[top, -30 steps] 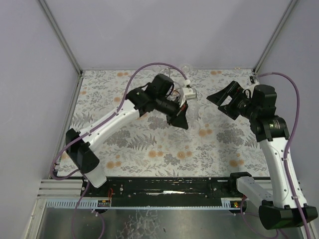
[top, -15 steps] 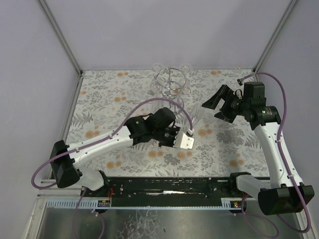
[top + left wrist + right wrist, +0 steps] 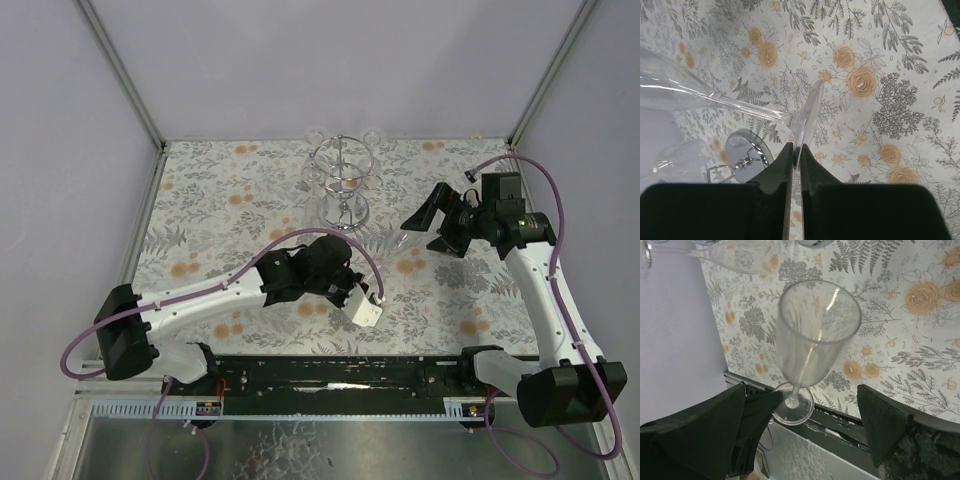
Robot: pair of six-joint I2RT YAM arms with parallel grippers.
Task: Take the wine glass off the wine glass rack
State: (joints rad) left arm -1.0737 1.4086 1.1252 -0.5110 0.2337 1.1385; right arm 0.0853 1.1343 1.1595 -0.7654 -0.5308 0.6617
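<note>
My left gripper (image 3: 795,150) is shut on the rim of the foot of a clear wine glass (image 3: 740,106), which lies tilted above the table with its bowl pointing away. In the right wrist view the same glass (image 3: 815,335) hangs in front of the lens with its bowl toward it, and the left fingers (image 3: 757,407) pinch its foot. My right gripper (image 3: 790,440) is open, its fingers wide on either side of the glass without touching it. In the top view the glass (image 3: 402,243) is faint between the left gripper (image 3: 372,272) and the right gripper (image 3: 428,228). The chrome wine glass rack (image 3: 342,185) stands behind.
More clear glasses (image 3: 735,255) hang from the rack's rings. The rack's mirrored base (image 3: 742,154) is behind the left gripper. The floral cloth (image 3: 230,200) covers the table. A black rail (image 3: 330,375) runs along the near edge. Grey walls close the back and sides.
My left arm has pulled back from the rack toward the near edge, with the glass in its jaws. My right gripper has come down and left, and now brackets the glass.
</note>
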